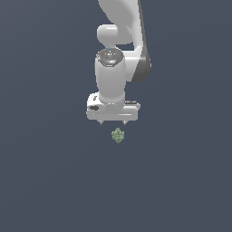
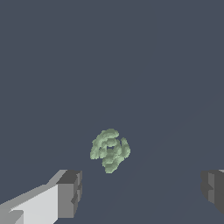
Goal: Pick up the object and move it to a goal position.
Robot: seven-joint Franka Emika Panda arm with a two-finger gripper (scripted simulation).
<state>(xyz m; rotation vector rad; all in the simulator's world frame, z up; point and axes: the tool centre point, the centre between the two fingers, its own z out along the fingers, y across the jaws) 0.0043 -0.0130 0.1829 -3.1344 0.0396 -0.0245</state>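
Observation:
The object (image 1: 118,135) is a tiny pale-green knobbly clump lying on the dark grey floor. It also shows in the wrist view (image 2: 110,150). My white gripper (image 1: 113,123) hangs just behind and above it in the exterior view, pointing down. Only the two fingertips (image 1: 125,123) peek out under the hand. In the wrist view the gripper (image 2: 142,190) is open and empty, its two dark pads (image 2: 70,192) set wide apart. The clump lies ahead of the gap between the pads, nearer one pad, and touches neither.
The flat dark grey floor (image 1: 45,181) fills both views. The white arm (image 1: 122,41) rises from the hand to the top of the exterior view. No other objects or goal marker show.

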